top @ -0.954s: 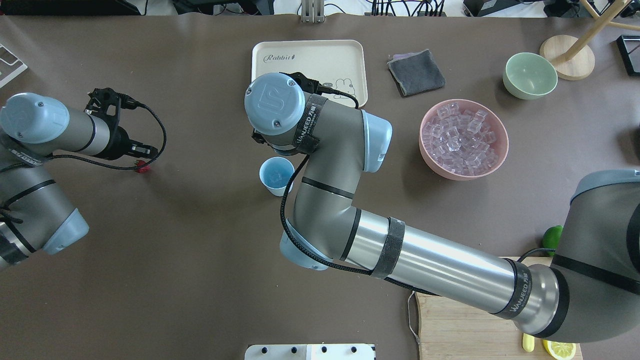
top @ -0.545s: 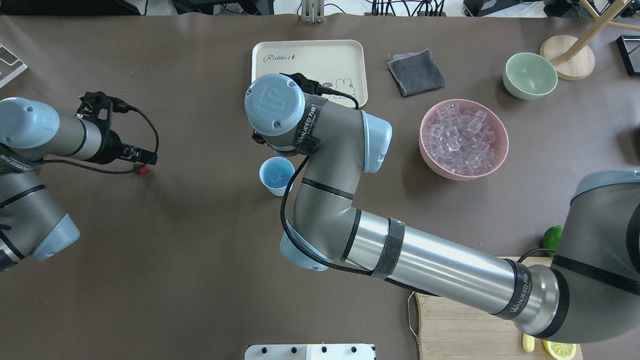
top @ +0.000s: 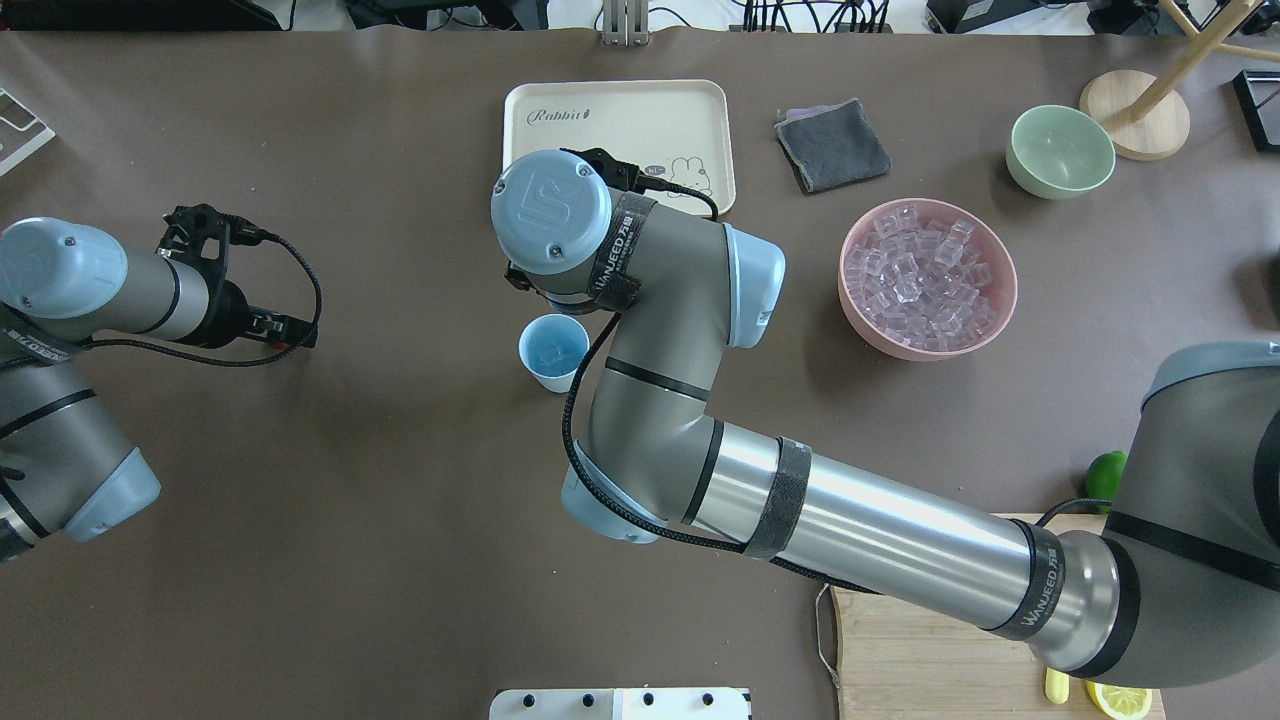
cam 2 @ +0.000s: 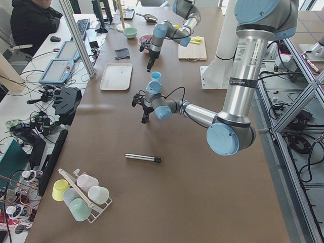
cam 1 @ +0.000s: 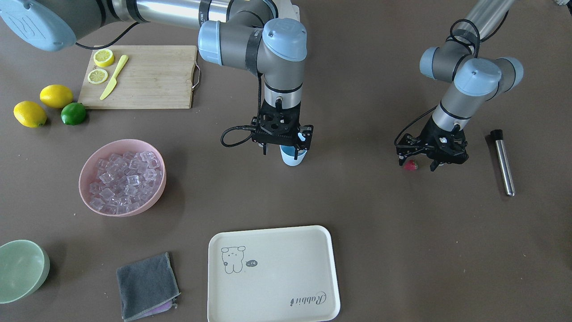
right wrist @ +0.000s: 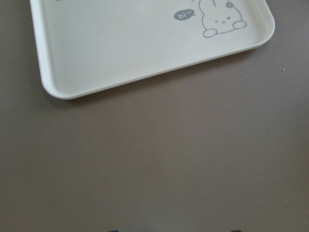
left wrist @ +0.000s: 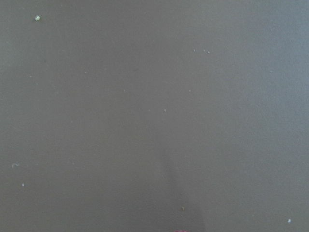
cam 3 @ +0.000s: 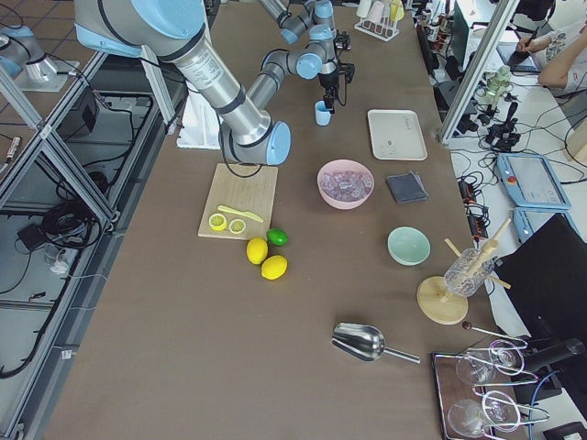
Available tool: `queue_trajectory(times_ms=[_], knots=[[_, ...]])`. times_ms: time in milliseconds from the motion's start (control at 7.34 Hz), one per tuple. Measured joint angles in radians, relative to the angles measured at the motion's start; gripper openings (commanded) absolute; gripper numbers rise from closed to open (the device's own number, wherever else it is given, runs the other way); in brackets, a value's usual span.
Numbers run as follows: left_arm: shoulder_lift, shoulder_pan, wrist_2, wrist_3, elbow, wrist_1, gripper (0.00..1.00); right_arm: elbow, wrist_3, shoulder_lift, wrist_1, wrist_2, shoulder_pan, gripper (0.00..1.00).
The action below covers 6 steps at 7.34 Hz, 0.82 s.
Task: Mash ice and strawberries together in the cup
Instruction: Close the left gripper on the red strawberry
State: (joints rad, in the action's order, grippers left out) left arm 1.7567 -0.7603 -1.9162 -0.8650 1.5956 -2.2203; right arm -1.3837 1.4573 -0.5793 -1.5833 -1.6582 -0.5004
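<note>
The light blue cup (cam 1: 293, 159) stands upright mid-table and also shows in the overhead view (top: 552, 350); something pale lies in it. My right gripper (cam 1: 286, 152) hangs open just in front of the cup on the tray side; it is hidden under the wrist in the overhead view. The strawberry (cam 1: 410, 165) lies on the table. My left gripper (cam 1: 418, 163) is open and low over it, fingers either side. The ice (cam 1: 123, 179) fills the pink bowl (cam 1: 83, 190).
A metal rod (cam 1: 503, 163) lies beyond the left gripper. A cream tray (cam 1: 272, 273), grey cloth (cam 1: 145, 284) and green bowl (cam 1: 20, 268) are at the far side. A cutting board (cam 1: 147, 76), lemons and a lime (cam 1: 73, 113) are near the robot.
My left gripper has shifted over the strawberry, which now is covered in the overhead view. The right arm and the cup have stayed almost still.
</note>
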Motion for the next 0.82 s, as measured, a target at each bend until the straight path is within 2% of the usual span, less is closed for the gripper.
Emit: queue_trajectory(times_ms=[136, 409, 545, 681, 818], knots=[[0.003, 0.005, 0.0, -0.012, 0.003, 0.0, 0.55, 0.0, 0.0, -0.001, 0.0, 0.0, 0.0, 0.82], [0.005, 0.009, 0.0, -0.016, 0.004, 0.0, 0.55, -0.004, 0.002, -0.004, 0.0, 0.0, 0.0, 0.82], [0.006, 0.009, 0.0, -0.014, 0.003, 0.001, 0.38, -0.007, 0.003, -0.005, 0.0, 0.0, 0.001, 0.82], [0.007, 0.01, 0.0, -0.012, 0.002, 0.001, 0.07, -0.008, 0.003, -0.005, 0.0, 0.0, 0.002, 0.82], [0.007, 0.01, -0.001, -0.012, 0.003, 0.001, 0.0, -0.01, 0.003, -0.005, 0.0, 0.0, 0.003, 0.82]])
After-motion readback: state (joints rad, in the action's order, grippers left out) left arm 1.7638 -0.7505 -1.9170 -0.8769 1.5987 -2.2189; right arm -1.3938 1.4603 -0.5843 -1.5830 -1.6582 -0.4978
